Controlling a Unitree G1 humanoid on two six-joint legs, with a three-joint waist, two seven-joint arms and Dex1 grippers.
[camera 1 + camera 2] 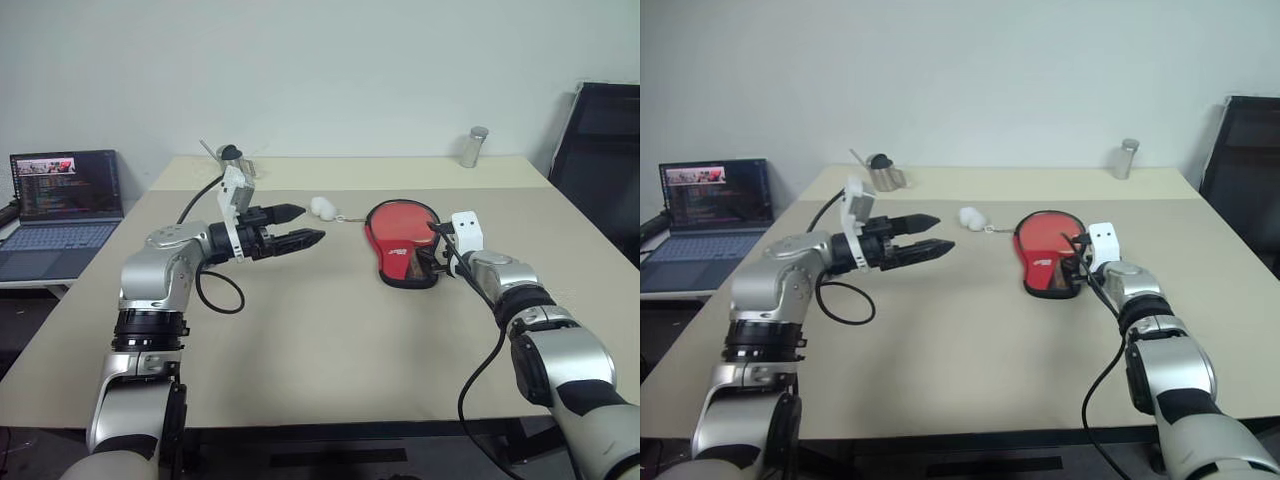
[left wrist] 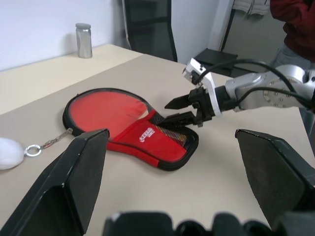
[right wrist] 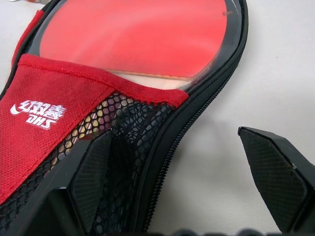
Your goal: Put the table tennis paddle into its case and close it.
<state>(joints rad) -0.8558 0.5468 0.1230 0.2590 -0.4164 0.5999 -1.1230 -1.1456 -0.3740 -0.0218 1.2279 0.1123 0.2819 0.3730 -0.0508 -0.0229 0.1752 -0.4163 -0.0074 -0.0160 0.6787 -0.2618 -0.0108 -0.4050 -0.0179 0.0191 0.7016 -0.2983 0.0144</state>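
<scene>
The case (image 1: 398,262) lies flat on the table, right of centre, with its black zip edge closed. Inside it rests the table tennis paddle (image 3: 138,34): its red face shows, while its handle end sits under the red logo flap (image 3: 54,118) and black mesh pocket. My right gripper (image 1: 437,250) is open, low at the case's narrow end, with one finger over the mesh and the other beyond the zip edge. It grips nothing. My left gripper (image 1: 305,225) hangs open and empty above the table, left of the case, pointing toward it.
A white ball on a key ring (image 1: 322,207) lies just left of the case. At the table's far edge stand a metal cup (image 1: 235,160) and a metal shaker (image 1: 473,147). A laptop (image 1: 65,200) sits to the left, a black chair (image 1: 605,160) to the right. A person (image 2: 295,19) stands beyond.
</scene>
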